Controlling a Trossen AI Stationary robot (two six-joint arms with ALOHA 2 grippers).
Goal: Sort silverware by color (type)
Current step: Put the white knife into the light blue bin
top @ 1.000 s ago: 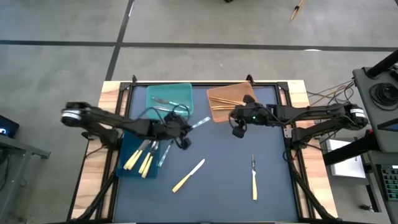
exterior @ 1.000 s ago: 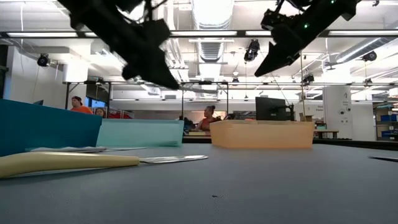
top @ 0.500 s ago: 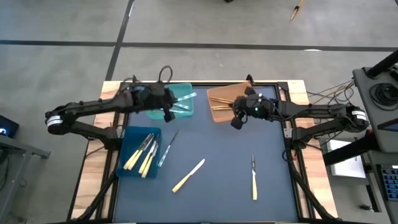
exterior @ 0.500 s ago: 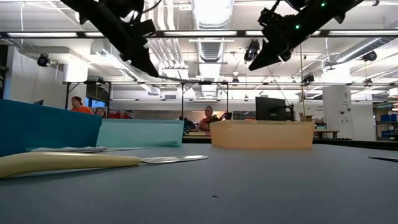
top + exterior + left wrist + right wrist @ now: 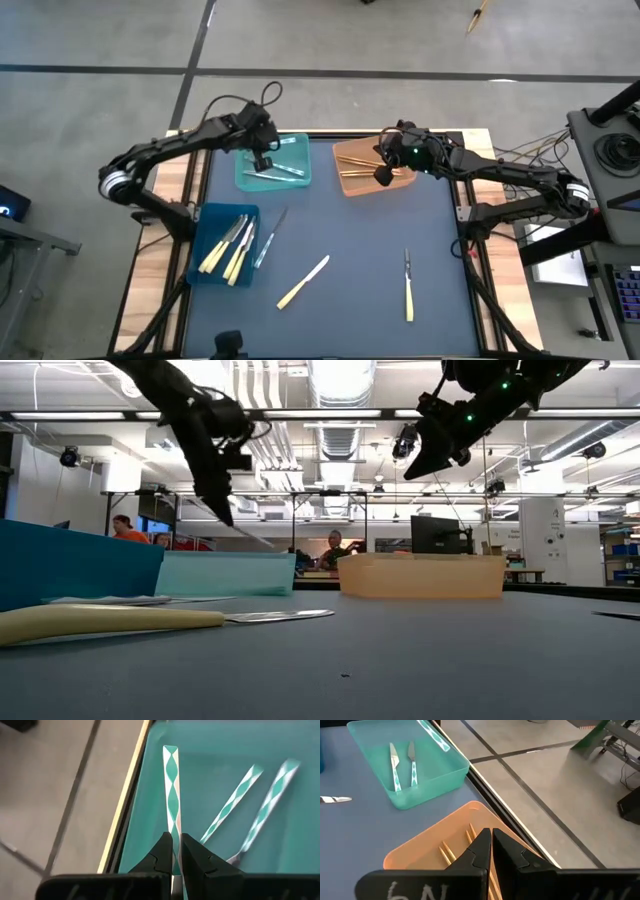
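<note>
My left gripper (image 5: 263, 160) hangs over the teal bin (image 5: 300, 145), shut on a silvery grey piece of silverware (image 5: 171, 785). Two more silvery pieces (image 5: 250, 815) lie on the bin's floor. My right gripper (image 5: 383, 178) is shut with nothing showing between its fingers. It hovers above the orange bin (image 5: 352, 185), where several orange-tan pieces (image 5: 446, 853) lie. On the mat lie a silvery knife (image 5: 268, 238), a pale yellow knife (image 5: 303, 282) and a pale yellow fork (image 5: 408, 285). My left gripper pinches the silvery piece between its two fingers (image 5: 162, 852), on the slim handle (image 5: 175, 827) partway along. The flat handle end (image 5: 170, 750) sticks out past the fingertips. The piece (image 5: 250, 535) is lifted clear above the teal bin's floor and slants down from the gripper.
A dark blue bin (image 5: 200, 275) at the table's left holds several pale yellow pieces (image 5: 228, 250). The three bins' walls stand up from the mat. Open mat lies at the middle and near side. People show in the room beyond the table.
My left gripper has carried the silvery piece from beside the blue bin toward the far edge and now hangs over the teal bin, tipped downward. My right gripper has moved toward the far edge, from over the mat to above the orange bin.
</note>
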